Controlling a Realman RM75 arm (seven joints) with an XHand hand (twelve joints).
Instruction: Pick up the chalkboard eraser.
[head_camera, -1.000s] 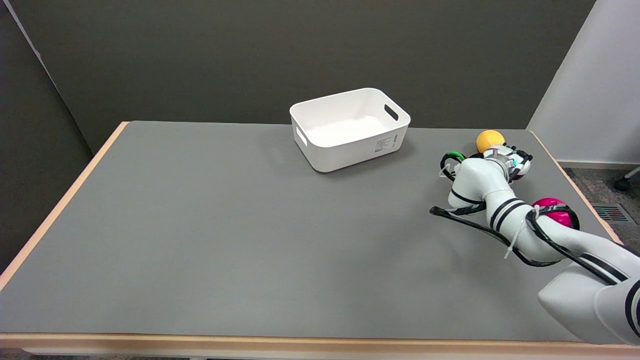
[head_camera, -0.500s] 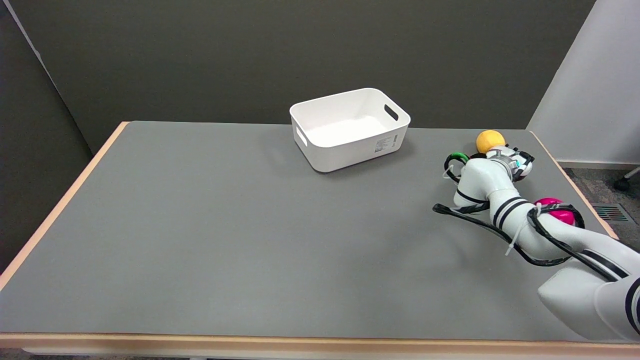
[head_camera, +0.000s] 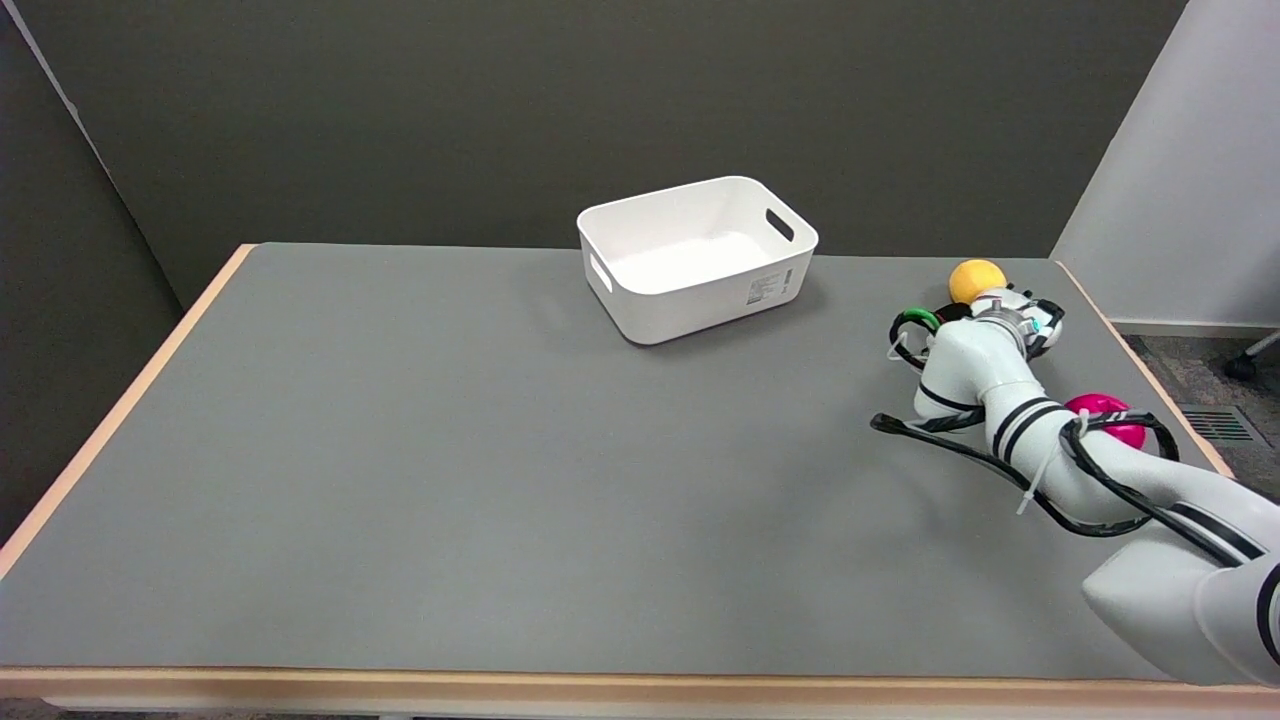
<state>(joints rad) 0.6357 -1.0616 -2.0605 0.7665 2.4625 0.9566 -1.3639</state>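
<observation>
The chalkboard eraser can't be made out anywhere, folks — if it is on the table, it sits hidden under the right arm (head_camera: 1010, 420) out near the far right corner. What does show of the right hand (head_camera: 1030, 322) is only a small black-and-white patch past the wrist, low over the grey table (head_camera: 450, 450), and how its fingers lie or whether they hold anything cannot be told from up here, the arm's own bulk is in the way. Just beyond that hand sits an orange ball (head_camera: 977, 281), touching or nearly touching it. On the hand's left side a green ring (head_camera: 916, 319) peeks out beside the wrist, partly covered. Closer in, a bright pink rounded object (head_camera: 1105, 412) shows from behind the forearm, with a black cable (head_camera: 960, 455) looping along the arm and across it. Well apart from all that, toward the far middle of the table, stands a white plastic bin (head_camera: 697, 257), turned at an angle, with handle slots in its short ends and a small label on the side facing the front. A tan edge (head_camera: 130, 400) runs around the tabletop.
</observation>
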